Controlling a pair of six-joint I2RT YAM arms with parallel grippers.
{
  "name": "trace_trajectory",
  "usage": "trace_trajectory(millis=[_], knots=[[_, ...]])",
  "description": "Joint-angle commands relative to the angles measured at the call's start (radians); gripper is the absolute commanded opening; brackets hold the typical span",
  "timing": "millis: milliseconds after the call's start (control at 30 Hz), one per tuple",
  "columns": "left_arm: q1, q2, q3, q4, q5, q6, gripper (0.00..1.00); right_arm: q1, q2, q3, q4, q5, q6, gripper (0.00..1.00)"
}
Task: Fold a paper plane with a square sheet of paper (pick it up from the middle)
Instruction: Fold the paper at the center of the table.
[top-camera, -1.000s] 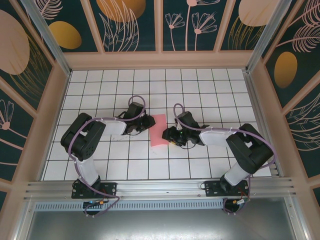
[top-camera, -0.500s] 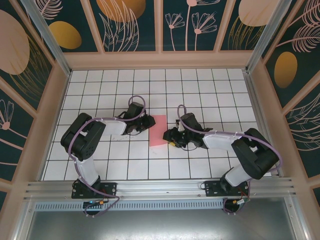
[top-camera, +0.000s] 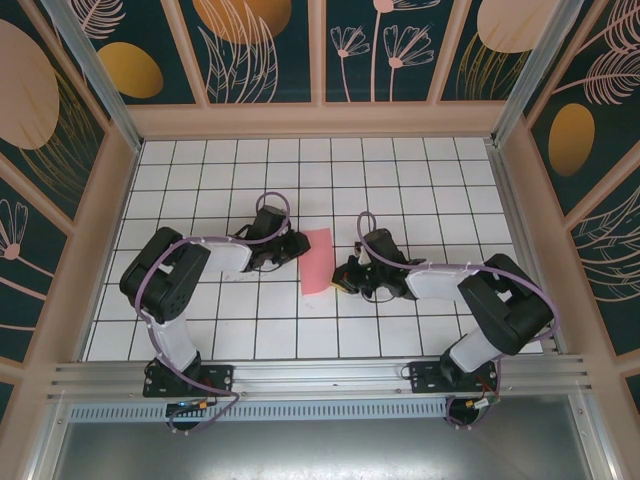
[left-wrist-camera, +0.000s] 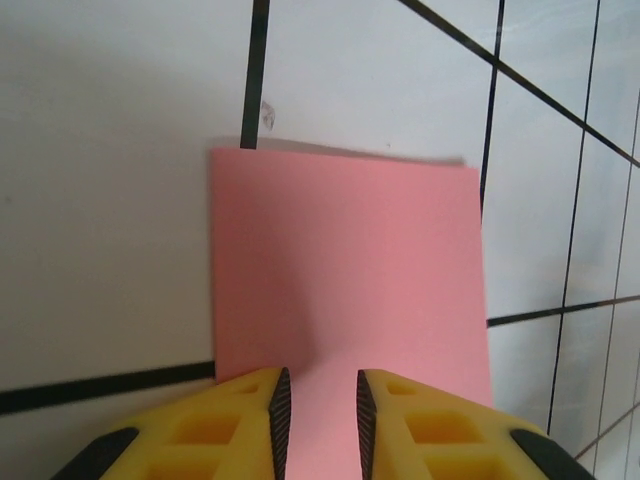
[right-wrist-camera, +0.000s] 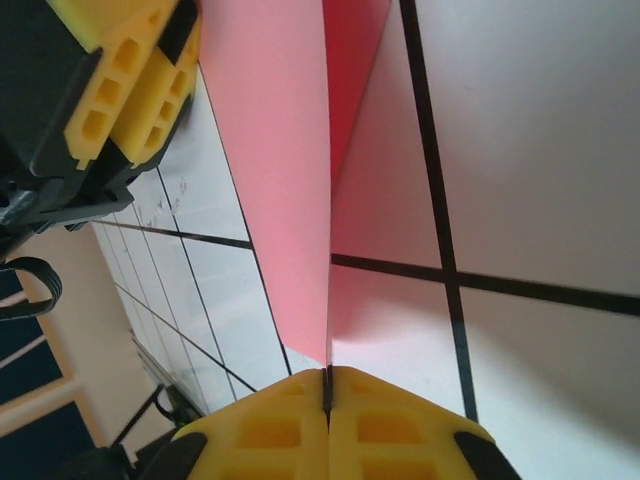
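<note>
The square sheet of paper (top-camera: 318, 262) is pink and lies mid-table between both arms. In the top view my left gripper (top-camera: 298, 247) rests at its left edge. In the left wrist view the yellow fingers (left-wrist-camera: 318, 420) stand a little apart over the flat paper (left-wrist-camera: 345, 260), gripping nothing. My right gripper (top-camera: 341, 279) is at the paper's near right edge. From the right wrist its jaws (right-wrist-camera: 327, 385) are shut on that edge, and the paper (right-wrist-camera: 270, 180) rises from them as a lifted flap. The left gripper's yellow fingers (right-wrist-camera: 120, 90) sit at the paper's left edge.
The white gridded table (top-camera: 420, 170) is boxed in by wooden-framed patterned walls (top-camera: 90, 230) on three sides. An aluminium rail (top-camera: 320, 375) runs along the near edge by the arm bases.
My right gripper has closed on the paper's right edge and raised it, so the sheet looks narrower from above. The left gripper has stayed put.
</note>
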Motion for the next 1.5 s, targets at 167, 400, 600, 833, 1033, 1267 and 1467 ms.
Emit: trace_trajectory(millis=[167, 400, 600, 833, 1033, 1267, 1467], knots=[[-0.003, -0.121, -0.053, 0.161, 0.152, 0.035, 0.30, -0.031, 0.002, 0.033, -0.172, -0.010, -0.124, 0.00], [-0.005, -0.031, -0.031, 0.111, 0.127, 0.037, 0.27, -0.043, -0.021, 0.035, -0.205, -0.022, -0.140, 0.00], [-0.005, 0.008, -0.017, 0.069, 0.102, 0.043, 0.24, -0.043, -0.015, 0.058, -0.189, -0.030, -0.137, 0.00], [-0.004, 0.030, -0.010, 0.034, 0.082, 0.069, 0.23, -0.041, 0.016, 0.102, -0.151, -0.047, -0.131, 0.00], [-0.005, 0.057, -0.030, 0.034, 0.071, 0.074, 0.22, -0.019, 0.060, 0.157, -0.111, -0.055, -0.120, 0.00], [-0.005, 0.043, -0.012, 0.021, 0.071, 0.084, 0.22, 0.006, 0.142, 0.208, -0.059, -0.050, -0.118, 0.00], [-0.005, -0.016, 0.036, 0.002, 0.063, 0.096, 0.23, 0.020, 0.197, 0.243, -0.041, -0.030, -0.129, 0.00]])
